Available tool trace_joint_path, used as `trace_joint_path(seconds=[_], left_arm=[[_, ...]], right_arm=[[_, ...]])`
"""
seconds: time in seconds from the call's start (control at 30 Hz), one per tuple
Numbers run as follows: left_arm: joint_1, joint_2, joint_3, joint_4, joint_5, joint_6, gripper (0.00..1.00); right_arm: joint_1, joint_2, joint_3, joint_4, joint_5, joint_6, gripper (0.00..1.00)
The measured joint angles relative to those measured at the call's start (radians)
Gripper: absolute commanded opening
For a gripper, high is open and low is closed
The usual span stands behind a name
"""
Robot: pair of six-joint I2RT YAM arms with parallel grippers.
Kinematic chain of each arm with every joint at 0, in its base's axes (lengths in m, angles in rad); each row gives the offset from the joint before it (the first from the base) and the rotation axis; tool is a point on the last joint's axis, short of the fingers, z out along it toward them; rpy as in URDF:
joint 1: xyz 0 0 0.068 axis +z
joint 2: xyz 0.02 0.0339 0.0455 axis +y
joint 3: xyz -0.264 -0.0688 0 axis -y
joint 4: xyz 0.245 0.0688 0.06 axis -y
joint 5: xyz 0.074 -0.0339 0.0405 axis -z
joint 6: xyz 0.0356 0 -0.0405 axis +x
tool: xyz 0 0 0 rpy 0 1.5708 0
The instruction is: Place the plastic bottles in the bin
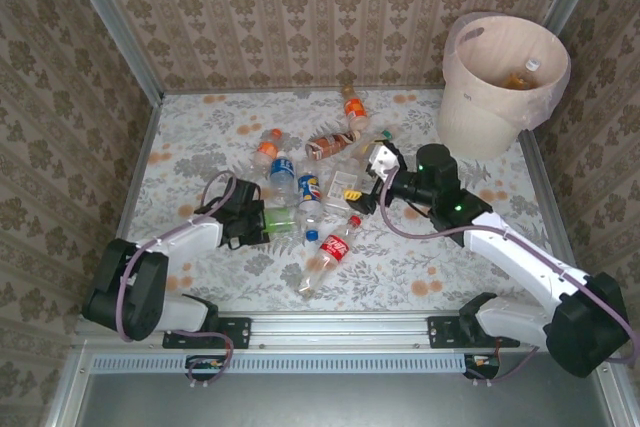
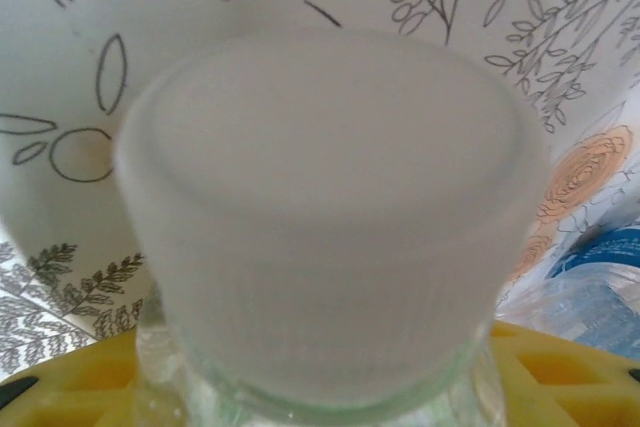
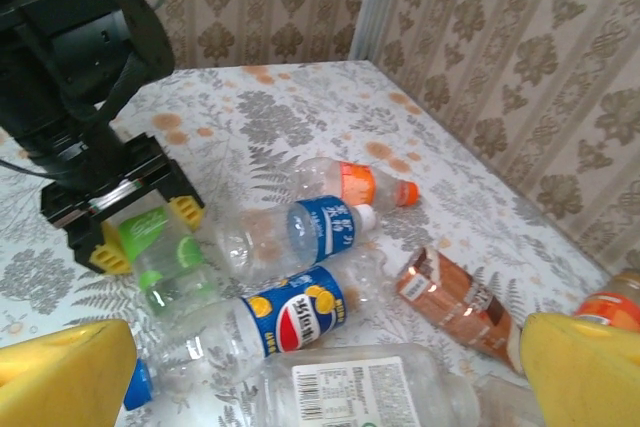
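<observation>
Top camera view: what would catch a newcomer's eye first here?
A jumble of plastic bottles lies in the middle of the floral table. The big cream-white bin stands at the far right corner, one bottle already inside. The left gripper clasps a green-labelled bottle; the right gripper hangs open over the pile.

From above I see my left gripper (image 1: 262, 221) clasping the end of a green-labelled bottle (image 1: 285, 218) that lies on the flowered table (image 1: 190, 162). My right gripper (image 1: 372, 165) hangs over the cluster of bottles (image 1: 310, 187) mid-table. A red-labelled bottle (image 1: 330, 247) lies nearer me. The bin (image 1: 480, 107) stands in the far right corner, with an amber bottle (image 1: 519, 78) inside.
</observation>
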Motion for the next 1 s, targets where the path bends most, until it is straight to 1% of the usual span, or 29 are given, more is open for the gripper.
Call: trace_joint_path(seconds=[0.07, 0.13, 0.2, 0.33, 0.4, 0.47, 0.5, 0.57, 0.6, 0.7, 0.77, 0.87, 1.0], left_arm=[[0.002, -0.025, -0.011, 0.004, -0.047, 0.024, 0.53], [0.013, -0.067, -0.012, -0.015, -0.105, 0.078, 0.54], [0.022, -0.137, -0.004, -0.051, -0.172, 0.174, 0.55], [0.033, -0.296, 0.069, -0.107, -0.288, 0.469, 0.54], [0.036, -0.345, 0.140, -0.115, -0.315, 0.641, 0.52], [0.040, -0.358, 0.218, -0.113, -0.317, 0.798, 0.50], [0.040, -0.354, 0.267, -0.111, -0.309, 0.890, 0.50], [0.038, -0.332, 0.346, -0.103, -0.275, 1.030, 0.50], [0.037, -0.309, 0.394, -0.101, -0.240, 1.107, 0.50], [0.023, -0.226, 0.511, -0.082, -0.125, 1.277, 0.49], [0.006, -0.167, 0.572, -0.069, -0.034, 1.357, 0.49], [-0.019, -0.089, 0.632, -0.050, 0.107, 1.432, 0.49], [-0.079, -0.013, 0.686, -0.040, 0.219, 1.480, 0.49]], right_arm=[[0.018, 0.021, 0.000, 0.004, -0.010, 0.008, 1.00], [0.038, 0.049, 0.002, 0.010, -0.010, 0.036, 1.00], [0.049, 0.086, 0.015, 0.003, -0.009, 0.088, 1.00], [0.053, 0.164, 0.089, -0.021, -0.017, 0.200, 1.00], [0.053, 0.190, 0.122, -0.021, -0.032, 0.254, 1.00], [0.053, 0.208, 0.148, -0.020, -0.048, 0.301, 1.00], [0.053, 0.217, 0.161, -0.022, -0.063, 0.323, 1.00], [0.053, 0.235, 0.192, -0.032, -0.089, 0.353, 1.00], [0.053, 0.250, 0.215, -0.040, -0.103, 0.372, 1.00], [0.053, 0.282, 0.260, -0.046, -0.129, 0.416, 1.00], [0.053, 0.293, 0.274, -0.045, -0.152, 0.440, 1.00], [0.053, 0.301, 0.283, -0.040, -0.172, 0.473, 1.00], [0.053, 0.322, 0.296, -0.013, -0.188, 0.509, 1.00]])
